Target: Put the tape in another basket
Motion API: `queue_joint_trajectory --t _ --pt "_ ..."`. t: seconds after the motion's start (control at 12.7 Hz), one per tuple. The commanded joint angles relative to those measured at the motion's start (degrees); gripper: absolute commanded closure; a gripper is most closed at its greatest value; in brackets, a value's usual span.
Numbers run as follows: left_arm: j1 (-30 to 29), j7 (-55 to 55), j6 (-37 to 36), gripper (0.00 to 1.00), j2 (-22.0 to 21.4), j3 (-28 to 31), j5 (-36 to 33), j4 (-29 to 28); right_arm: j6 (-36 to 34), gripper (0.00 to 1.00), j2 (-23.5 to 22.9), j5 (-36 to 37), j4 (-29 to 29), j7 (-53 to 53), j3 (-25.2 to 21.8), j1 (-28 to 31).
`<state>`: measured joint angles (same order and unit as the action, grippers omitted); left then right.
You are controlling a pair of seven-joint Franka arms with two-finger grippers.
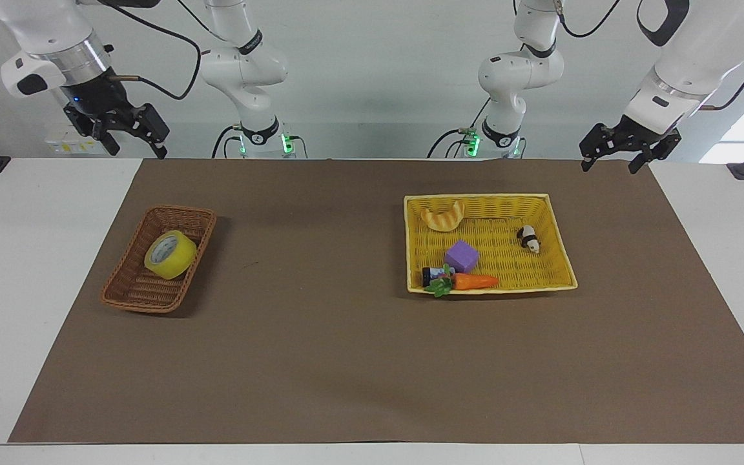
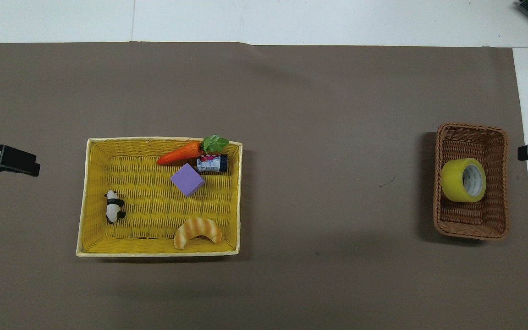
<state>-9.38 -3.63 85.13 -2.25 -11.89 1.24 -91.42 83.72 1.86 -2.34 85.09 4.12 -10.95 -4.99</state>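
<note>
Facing view shows the right gripper (image 1: 130, 135) raised high over the table's edge at the right arm's end, its fingers spread and nothing between them, well apart from anything it could touch; judging by that height and the empty jaws, it stands clear of the wicker basket (image 1: 128, 294) so as not to snag the rim or nudge what lies inside. The left gripper (image 1: 619, 155) hangs likewise released and empty above the mat's edge at the left arm's end, a waiting arm kept out of the working space. Below the right gripper, the tape (image 1: 170, 254) lies in the wicker basket, tilted against the sloping side nearer to the yellow basket, its pale core facing up and outward; the slope is probably what props it at that angle. From the overhead view the tape (image 2: 464, 180) sits about midway along the basket (image 2: 470, 229). Well apart, toward the left arm's end, the yellow basket (image 1: 559, 258) holds a croissant (image 1: 443, 216), a purple cube (image 1: 462, 256), a toy panda (image 1: 528, 238), a carrot (image 1: 472, 281) and a small dark bottle (image 1: 430, 276), none disturbed. With the tape resting in the brown basket, the task looks finished.
</note>
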Motion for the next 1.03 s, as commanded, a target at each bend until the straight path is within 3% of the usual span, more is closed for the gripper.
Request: queue_joint_trajectory --t 0.0,0.63,0.95 --pt "-0.6 -0.8 -1.4 0.00 0.8 -0.6 -1.2 1.6 0.5 0.00 2.0 1.1 2.7 2.6 0.2 0.1" --pt "-0.6 -0.8 -1.4 0.00 0.8 -0.5 -1.2 1.6 -3.1 0.00 2.1 4.4 2.8 -6.7 0.3 -0.1" --pt "-0.6 -0.8 -1.4 0.00 0.8 -0.5 -1.2 1.6 -1.7 0.00 2.1 5.0 2.8 -6.4 0.4 -0.6"
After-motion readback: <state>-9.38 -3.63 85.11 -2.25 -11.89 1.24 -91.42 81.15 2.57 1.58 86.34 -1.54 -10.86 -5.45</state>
